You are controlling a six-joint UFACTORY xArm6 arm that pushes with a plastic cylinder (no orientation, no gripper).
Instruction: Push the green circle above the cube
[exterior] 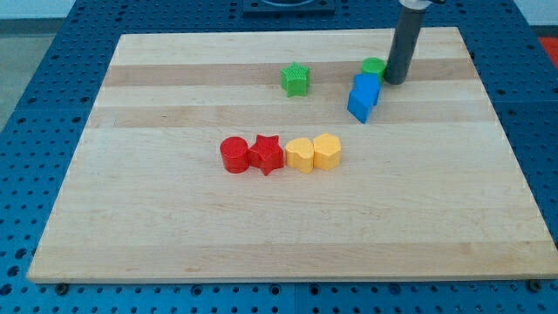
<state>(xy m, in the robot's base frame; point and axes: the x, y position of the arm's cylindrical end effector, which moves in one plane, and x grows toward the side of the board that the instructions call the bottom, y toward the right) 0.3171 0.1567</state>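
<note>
The green circle point(373, 66) lies near the view's top right, just above a blue cube point(367, 86) and partly hidden by it. Another blue block point(358, 105) touches the cube at its lower left. My tip point(396, 81) rests on the board right beside the green circle, on its right side, and close to the cube's upper right corner. The rod rises from there out of the view's top.
A green star-like block point(296, 79) lies left of the circle. Lower in the middle stands a row: red circle point(233, 154), red star point(267, 154), yellow block point(300, 154), yellow block point(327, 151). The wooden board point(174, 227) sits on a blue perforated table.
</note>
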